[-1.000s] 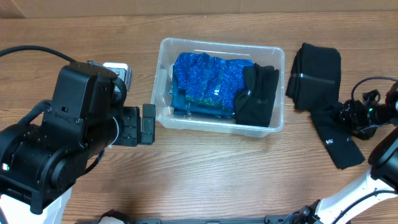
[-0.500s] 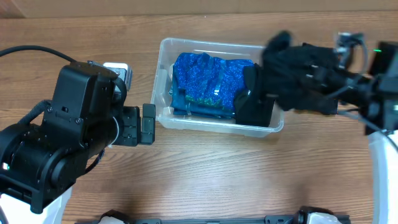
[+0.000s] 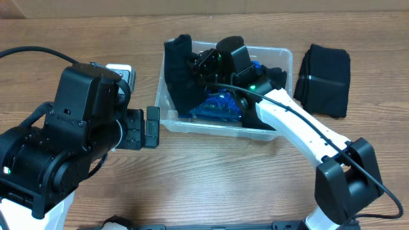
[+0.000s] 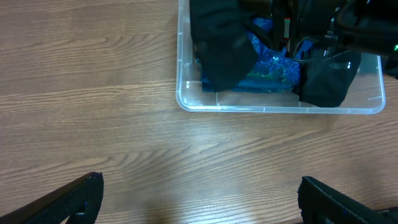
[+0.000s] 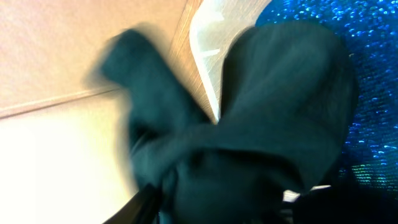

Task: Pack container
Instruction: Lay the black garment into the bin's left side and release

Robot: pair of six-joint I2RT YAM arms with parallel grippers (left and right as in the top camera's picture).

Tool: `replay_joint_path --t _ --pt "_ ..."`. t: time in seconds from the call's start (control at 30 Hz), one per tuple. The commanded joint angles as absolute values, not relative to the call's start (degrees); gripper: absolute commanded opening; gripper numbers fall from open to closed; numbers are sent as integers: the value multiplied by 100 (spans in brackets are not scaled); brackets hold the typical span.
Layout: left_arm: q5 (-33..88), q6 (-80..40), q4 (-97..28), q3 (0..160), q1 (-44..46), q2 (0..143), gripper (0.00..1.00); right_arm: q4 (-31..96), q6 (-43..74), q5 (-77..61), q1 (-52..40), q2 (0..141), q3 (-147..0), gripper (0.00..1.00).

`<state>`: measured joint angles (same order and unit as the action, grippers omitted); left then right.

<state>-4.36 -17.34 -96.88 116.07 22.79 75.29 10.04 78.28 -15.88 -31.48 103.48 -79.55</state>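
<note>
We see the right gripper [image 3: 198, 64] reaching over the left half of the container [image 3: 223, 126]. It is clamped on a black cloth [image 3: 177, 73], which bunches tightly around the fingers in the right wrist view and hides them. From the gripper the cloth spreads towards the container's far-left corner, standing above the rim there and draping down over the left end wall. Just beneath it lies a blue sequined fabric [image 3: 220, 103], glittering and partly covered by the cloth and the arm. At the right end of the container a second dark folded piece [image 4: 326, 78] leans against the blue fabric. The container itself, clear plastic with rounded corners, sits on the wooden counter [image 3: 211, 172] about midway along it and close to the far edge. To its right, close beside the wall, rests another folded black garment [image 3: 326, 80]. The left gripper [image 3: 152, 126] waits just off the container's near-left corner, empty, its fingers spread wide apart at the two lower corners of the left wrist view.
</note>
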Motion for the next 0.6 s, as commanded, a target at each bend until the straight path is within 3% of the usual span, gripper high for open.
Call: replay_joint_path --t 0.0,0.07,0.23,0.37,0.43,0.57 --pt "-491 -1669 -9679 11614 2279 7537 100 1074 7002 -1446 -3148 9970 -7999 50" --pt "-491 -1669 -9679 11614 2279 7537 100 1514 6646 -1129 -3114 9767 -7999 54" --pt "-491 -1669 -9679 11614 2279 7537 100 2547 4746 -657 -2696 9028 -7999 48" --pt "-491 -1667 -9679 11614 2279 7537 100 2128 3581 -1767 -3116 8866 -7999 17" --pt "-491 -1669 -9679 11614 2279 7537 100 1837 3076 -1645 -3489 9170 -7999 16" --pt "-491 -1669 -9679 11614 2279 7537 100 1525 3153 -1308 -3533 10245 -7999 11"
